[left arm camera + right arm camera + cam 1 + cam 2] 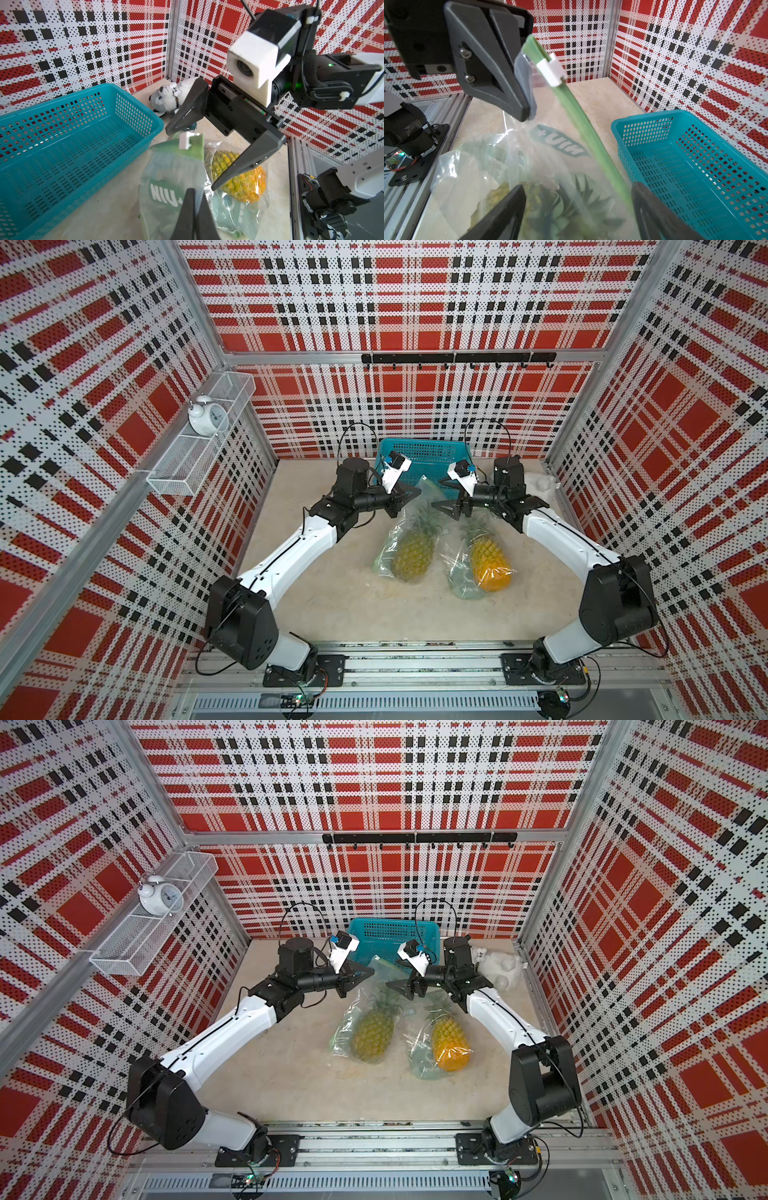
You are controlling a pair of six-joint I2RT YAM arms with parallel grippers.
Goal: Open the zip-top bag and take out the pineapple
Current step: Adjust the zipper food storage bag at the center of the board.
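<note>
A clear zip-top bag (387, 548) with a green zip strip (581, 124) holds a greenish pineapple (413, 551) at mid-table in both top views. My left gripper (415, 493) is shut on the bag's top corner (525, 93) and holds that end up off the table. The white slider (552, 70) sits on the strip close to that held corner. My right gripper (578, 187) stands open opposite, and the strip runs down between its fingers (650, 207) without being pinched. The pineapple's leafy crown (571, 207) shows through the plastic below it.
A second bag with an orange-yellow pineapple (490, 564) lies just right of the first. A teal basket (428, 456) stands behind both grippers at the back wall. A white plush toy (540, 485) sits in the back right corner. A wire shelf with an alarm clock (208, 416) hangs on the left wall.
</note>
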